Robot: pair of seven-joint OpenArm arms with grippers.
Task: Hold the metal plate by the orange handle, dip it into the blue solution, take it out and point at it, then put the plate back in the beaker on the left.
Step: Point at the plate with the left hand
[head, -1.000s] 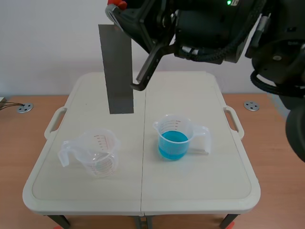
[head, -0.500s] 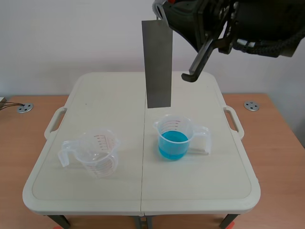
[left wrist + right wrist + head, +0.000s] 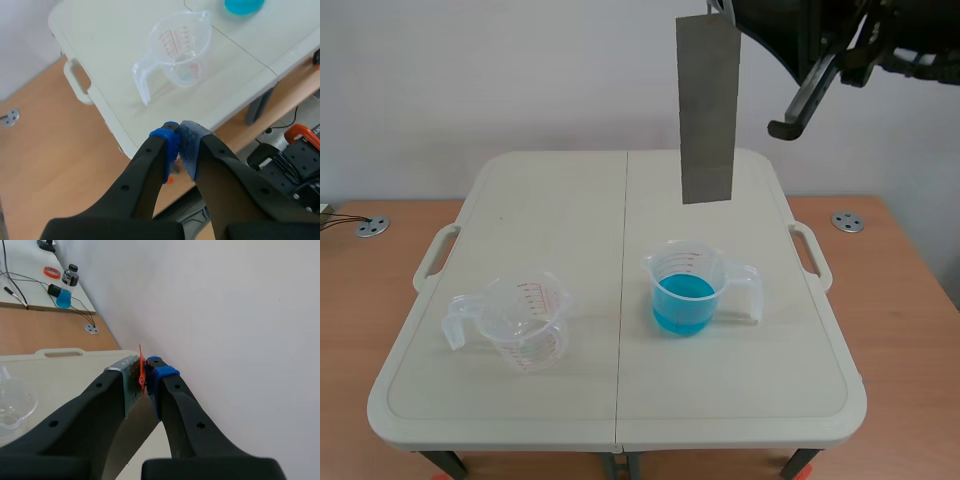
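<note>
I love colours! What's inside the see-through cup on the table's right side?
There's blue liquid in the lower part of the beaker, nothing else. Its bottom is hidden under the blue. The metal plate hangs higher, outside it.

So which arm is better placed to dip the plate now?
Right. The right end effector is shut on the orange handle of the grey metal plate, hanging upright above the clear beaker of blue solution. The left end effector is shut on nothing, off the white table.
</note>
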